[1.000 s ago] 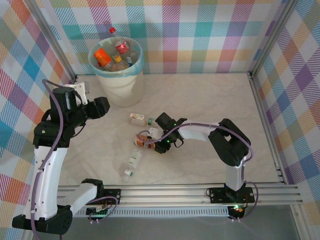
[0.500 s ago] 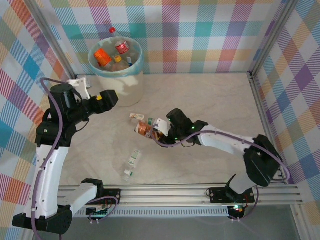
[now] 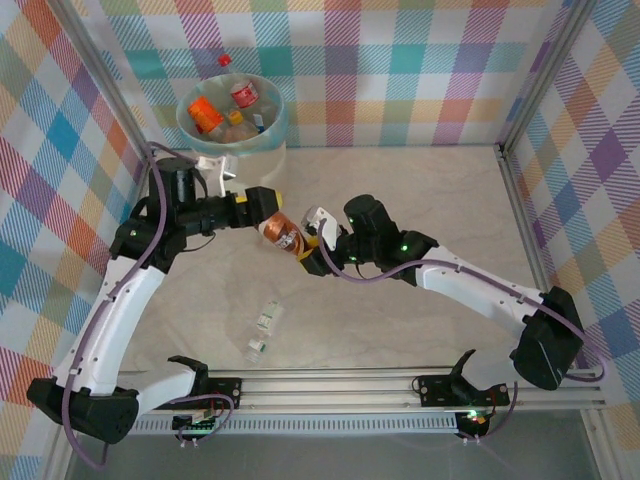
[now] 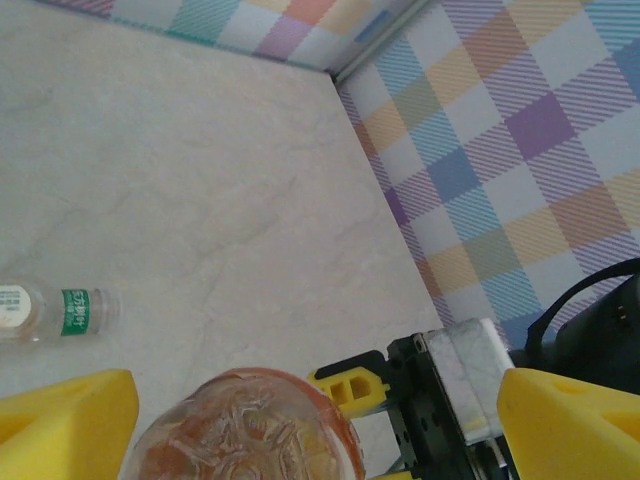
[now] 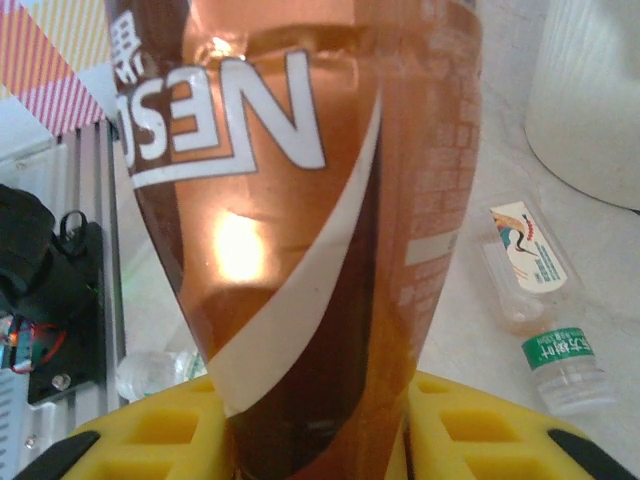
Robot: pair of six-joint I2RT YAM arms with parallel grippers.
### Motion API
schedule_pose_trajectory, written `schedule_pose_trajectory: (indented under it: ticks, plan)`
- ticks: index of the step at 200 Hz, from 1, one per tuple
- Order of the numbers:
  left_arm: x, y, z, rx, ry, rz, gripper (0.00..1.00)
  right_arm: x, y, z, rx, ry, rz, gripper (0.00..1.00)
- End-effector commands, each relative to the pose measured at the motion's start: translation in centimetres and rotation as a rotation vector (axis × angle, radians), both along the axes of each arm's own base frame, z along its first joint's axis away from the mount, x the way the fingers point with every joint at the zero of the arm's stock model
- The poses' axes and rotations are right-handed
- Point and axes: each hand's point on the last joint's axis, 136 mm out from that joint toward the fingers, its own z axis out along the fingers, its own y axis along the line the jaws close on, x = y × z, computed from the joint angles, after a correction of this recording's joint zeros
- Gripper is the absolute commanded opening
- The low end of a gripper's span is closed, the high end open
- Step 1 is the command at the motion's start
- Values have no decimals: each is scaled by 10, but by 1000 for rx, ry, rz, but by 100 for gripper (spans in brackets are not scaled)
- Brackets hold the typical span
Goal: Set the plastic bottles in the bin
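Nearest the arm bases, a loose bottle lies on the table point(image 3: 420, 200), well apart from both arms. Further in, the right gripper point(image 3: 308, 248) is clamped on a brown-labelled bottle point(image 5: 300, 230) and holds it tilted above the table. The left gripper point(image 4: 312, 430) has its jaws spread wide on either side of that bottle's base, with a gap on each side, so it grips nothing. Beyond them stands the bin point(image 3: 278, 115), with several bottles inside. This looks like a hand-over, and timing is the risk: if the right gripper lets go before the left closes, the bottle drops. The smooth plastic could also slip, or the two grippers, so near each other, could knock fingers
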Motion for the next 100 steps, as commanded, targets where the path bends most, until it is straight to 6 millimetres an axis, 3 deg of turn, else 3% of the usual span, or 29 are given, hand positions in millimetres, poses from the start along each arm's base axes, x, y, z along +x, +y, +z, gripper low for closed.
schedule_pose_trajectory:
  ticks: [1,60,100]
  plan:
    - [-6,-4,-6,24,5,-33,92,-4,4,26,87,27,6,27]
    - [-14,-14,-12,17,23,-88,90,-9,1,33,120,41,1,29]
    - [-14,-16,-16,14,42,-87,76,-11,1,34,136,44,1,31]
